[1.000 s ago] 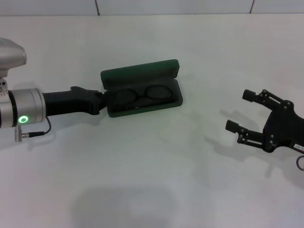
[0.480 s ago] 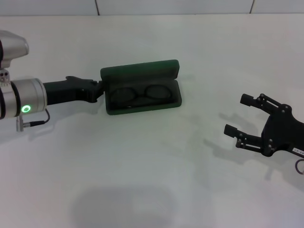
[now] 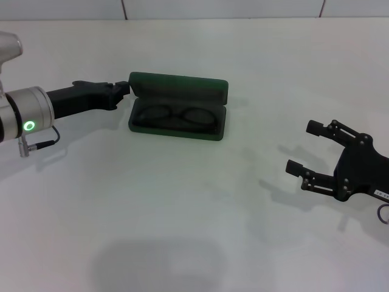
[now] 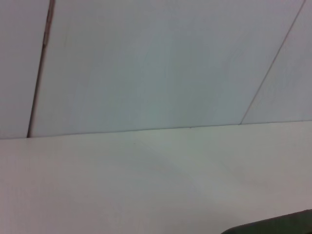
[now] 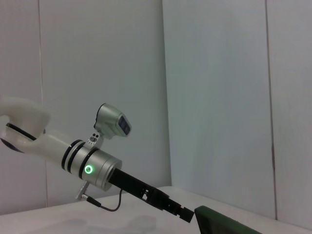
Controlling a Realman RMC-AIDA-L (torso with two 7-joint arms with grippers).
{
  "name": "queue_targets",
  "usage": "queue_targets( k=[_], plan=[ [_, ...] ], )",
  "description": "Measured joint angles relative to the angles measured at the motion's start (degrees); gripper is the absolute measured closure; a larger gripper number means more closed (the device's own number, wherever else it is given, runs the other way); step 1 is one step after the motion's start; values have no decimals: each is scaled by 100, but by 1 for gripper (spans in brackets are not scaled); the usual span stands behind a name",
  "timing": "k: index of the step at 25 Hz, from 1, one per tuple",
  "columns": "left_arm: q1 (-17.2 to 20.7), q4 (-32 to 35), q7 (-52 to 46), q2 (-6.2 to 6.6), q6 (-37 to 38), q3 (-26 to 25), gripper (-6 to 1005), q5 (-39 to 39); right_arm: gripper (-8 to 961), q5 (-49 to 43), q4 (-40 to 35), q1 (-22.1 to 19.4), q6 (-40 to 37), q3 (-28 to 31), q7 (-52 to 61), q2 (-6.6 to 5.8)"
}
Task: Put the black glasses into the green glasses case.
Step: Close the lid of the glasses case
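The green glasses case lies open on the white table, left of centre, with its lid standing up at the back. The black glasses lie folded inside on the lining. My left gripper is shut and empty, its tip touching the left end of the lid. The right wrist view shows that gripper beside a corner of the case. A dark green edge of the case shows in the left wrist view. My right gripper is open and empty, low over the table at the right, well clear of the case.
The white table ends at a pale wall behind the case. The left arm's silver wrist with a green light and a thin cable reach in from the left.
The left gripper has moved away from me, from the case's left side up to the lid's left end. The case has turned, its left end swinging farther away. The right gripper has drawn back slightly.
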Motion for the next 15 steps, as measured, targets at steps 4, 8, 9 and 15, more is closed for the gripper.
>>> queue_targets(
  k=[4, 8, 9, 15],
  plan=[
    [117, 60, -182, 41, 313, 13, 996, 21, 86, 0, 0, -3, 0, 0, 0, 0],
    [381, 463, -493, 64, 1110, 23, 996, 24, 87, 1, 0, -5, 11, 18, 0, 0],
    [463, 630, -595, 55, 1309, 19, 996, 3, 87, 1, 0, -5, 19, 25, 0, 0],
    [489, 1756, -1513, -234, 1609, 79, 996, 298, 87, 2, 4, -8, 47, 33, 0, 1]
  ],
)
